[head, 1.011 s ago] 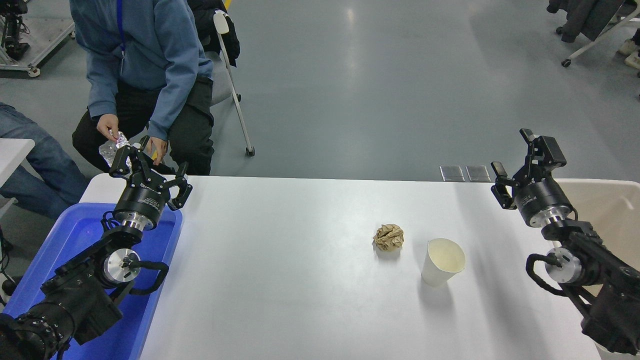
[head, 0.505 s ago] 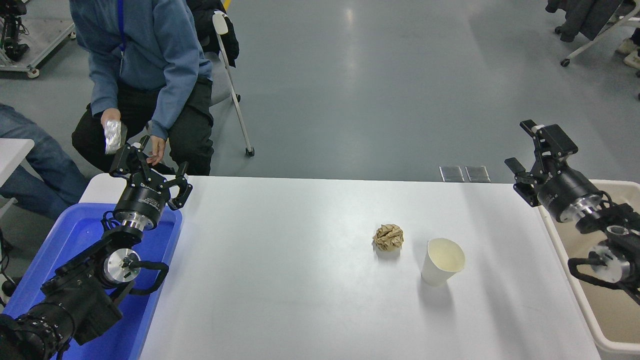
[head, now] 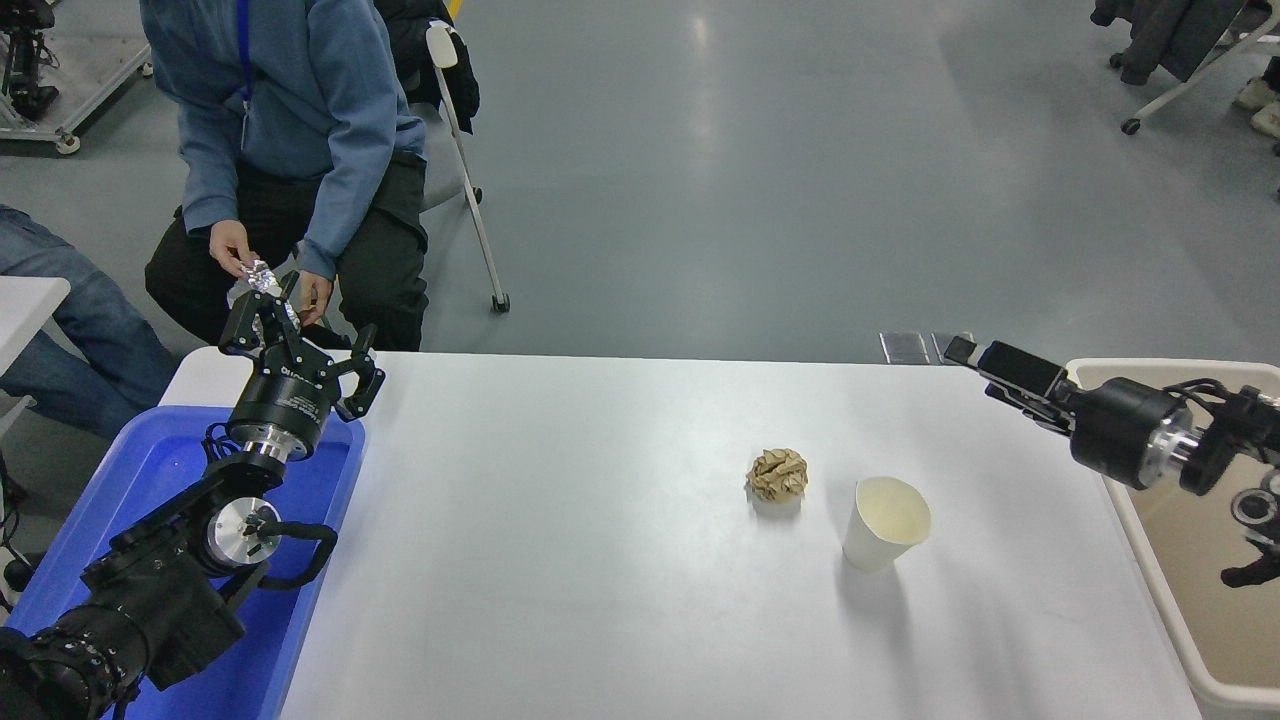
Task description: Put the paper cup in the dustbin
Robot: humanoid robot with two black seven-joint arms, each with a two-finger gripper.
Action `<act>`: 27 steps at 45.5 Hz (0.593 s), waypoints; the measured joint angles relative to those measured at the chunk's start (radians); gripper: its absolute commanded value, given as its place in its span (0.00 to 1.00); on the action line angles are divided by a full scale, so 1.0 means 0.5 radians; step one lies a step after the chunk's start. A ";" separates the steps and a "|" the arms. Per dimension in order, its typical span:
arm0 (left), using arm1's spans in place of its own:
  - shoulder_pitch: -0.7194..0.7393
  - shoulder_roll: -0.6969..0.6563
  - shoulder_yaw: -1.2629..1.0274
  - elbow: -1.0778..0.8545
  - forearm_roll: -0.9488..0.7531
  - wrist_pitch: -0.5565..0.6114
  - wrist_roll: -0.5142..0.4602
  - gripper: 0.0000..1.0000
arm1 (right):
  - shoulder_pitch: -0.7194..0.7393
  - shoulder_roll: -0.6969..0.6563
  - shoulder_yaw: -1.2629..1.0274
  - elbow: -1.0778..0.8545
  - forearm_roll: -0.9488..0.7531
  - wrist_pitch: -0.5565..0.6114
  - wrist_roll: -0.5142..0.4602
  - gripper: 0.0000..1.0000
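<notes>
The paper cup stands upright on the white table, right of centre, its cream inside showing. The beige dustbin stands off the table's right edge. My right gripper is open and empty. It points left over the table's far right corner, above and to the right of the cup, well apart from it. My left gripper is open and parked over the blue tub at the lower left.
A crumpled brown paper ball lies just left of the cup. A blue plastic tub is at the table's left end. A person at the far left crouches and holds a crumpled clear bottle.
My right arm has swung right and lowered over the dustbin, and its gripper has turned from pointing up to pointing left. The person's hands have shifted the bottle. Cup and ball have not moved.
</notes>
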 measured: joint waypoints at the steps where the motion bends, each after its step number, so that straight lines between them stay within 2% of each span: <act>1: 0.000 0.000 0.000 0.000 0.000 0.000 0.000 1.00 | 0.039 0.007 -0.075 0.002 -0.033 0.002 -0.004 1.00; 11: 0.000 0.000 0.000 0.000 0.000 0.000 0.000 1.00 | 0.307 0.155 -0.528 -0.121 -0.187 0.008 -0.043 1.00; 27: 0.000 0.000 0.000 0.000 0.000 0.000 0.000 1.00 | 0.466 0.458 -0.894 -0.429 -0.250 0.012 -0.088 1.00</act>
